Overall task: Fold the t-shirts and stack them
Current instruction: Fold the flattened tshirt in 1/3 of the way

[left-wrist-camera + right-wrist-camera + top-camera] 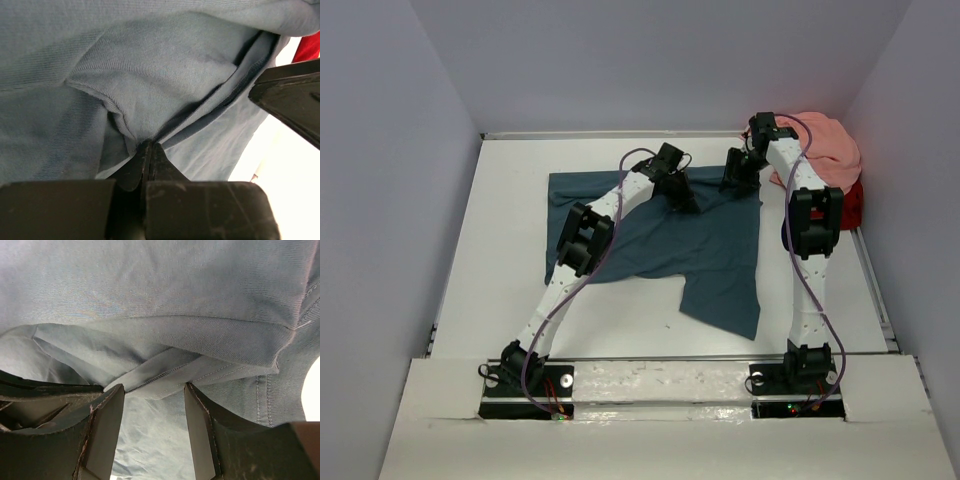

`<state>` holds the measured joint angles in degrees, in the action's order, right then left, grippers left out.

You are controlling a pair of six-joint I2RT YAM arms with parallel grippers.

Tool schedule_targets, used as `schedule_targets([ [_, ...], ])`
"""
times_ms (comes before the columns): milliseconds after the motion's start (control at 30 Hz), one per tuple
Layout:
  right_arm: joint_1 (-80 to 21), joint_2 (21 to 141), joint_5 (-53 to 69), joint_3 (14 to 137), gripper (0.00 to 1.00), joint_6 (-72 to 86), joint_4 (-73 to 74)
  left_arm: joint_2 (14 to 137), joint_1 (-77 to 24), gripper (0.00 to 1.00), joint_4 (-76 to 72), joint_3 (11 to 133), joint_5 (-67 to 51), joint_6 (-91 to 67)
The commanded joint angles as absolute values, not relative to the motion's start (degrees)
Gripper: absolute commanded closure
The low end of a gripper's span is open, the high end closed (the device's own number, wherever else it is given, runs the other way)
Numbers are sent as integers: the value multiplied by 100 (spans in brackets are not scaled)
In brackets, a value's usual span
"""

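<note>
Blue shirt (pixel 660 250) lay spread, left gripper (pixel 149 150) clamped a fold in from its 12 o'clock edge, right gripper (pixel 154 395) gaped astride the hem, table (pixel 510 210) showed wide at 9 o'clock.

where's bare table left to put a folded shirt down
Bare table between the teal shirt and the left wall, plus a near strip below its hem. The far right corner is crowded: pink shirt, red shirt, right arm.
</note>
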<state>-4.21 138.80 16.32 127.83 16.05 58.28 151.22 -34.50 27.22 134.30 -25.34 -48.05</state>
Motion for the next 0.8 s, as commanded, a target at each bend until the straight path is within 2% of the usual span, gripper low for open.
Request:
schedule_targets([
  [0, -431, 13886, 1512, 13157, 43, 1574, 5739, 15170, -3498, 100, 2918, 13684, -2575, -4676],
  [633, -431, 14440, 1143, 13675, 44, 1371, 6029, 14651, -3472, 100, 3173, 13474, -2514, -4395],
  [700, -431, 14449, 1090, 13693, 60, 1336, 6073, 14643, -3472, 100, 3182, 13474, -2505, -4386],
  [767, -431, 14440, 1064, 13685, 92, 1327, 6082, 14660, -3472, 100, 3173, 13491, -2505, -4386],
])
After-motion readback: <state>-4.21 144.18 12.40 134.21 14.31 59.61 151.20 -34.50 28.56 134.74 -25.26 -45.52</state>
